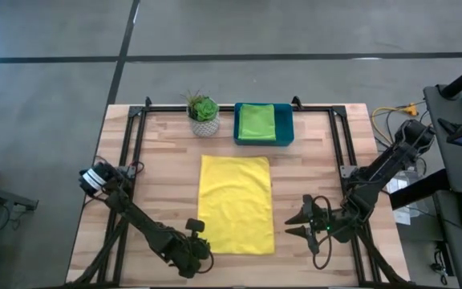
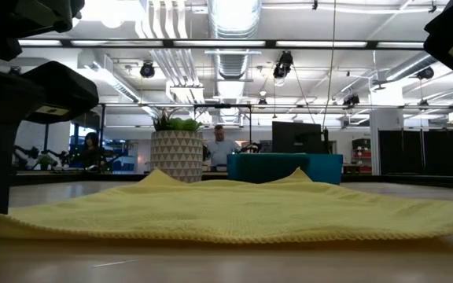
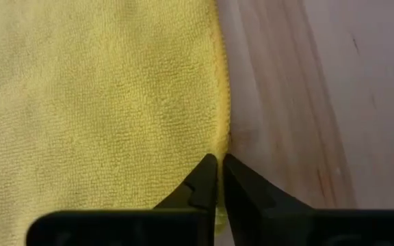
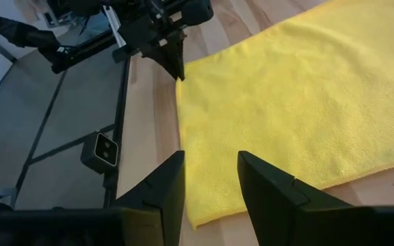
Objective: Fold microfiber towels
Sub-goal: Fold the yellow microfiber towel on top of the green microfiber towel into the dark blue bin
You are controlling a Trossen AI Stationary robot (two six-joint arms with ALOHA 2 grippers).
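Left gripper [image 3: 219, 171] is down at the near left corner of the yellow towel [image 1: 236, 202], fingertips pinched together right on the towel's hem; the wrist view shows no gap between them, with the edge caught at the tips. In the right wrist view that same gripper [image 4: 176, 63] sits at the towel's corner, arm running back over the table frame. Right gripper [image 1: 301, 221] hangs just off the towel's right edge near the front, fingers [image 4: 163, 191] spread apart with nothing between them, yellow cloth below and ahead of them. The yellow towel lies flat in the middle of the wooden table [image 1: 167, 177], a tall rectangle, hem slightly rumpled in the low view [image 2: 234, 212]. Behind it, at the far edge, a teal-blue tray [image 1: 284, 132] holds a folded light green towel [image 1: 257, 121]. Just left of the tray stands a small potted plant [image 1: 204, 115] in a white patterned pot. People are visible in the room beyond the table in the low view.
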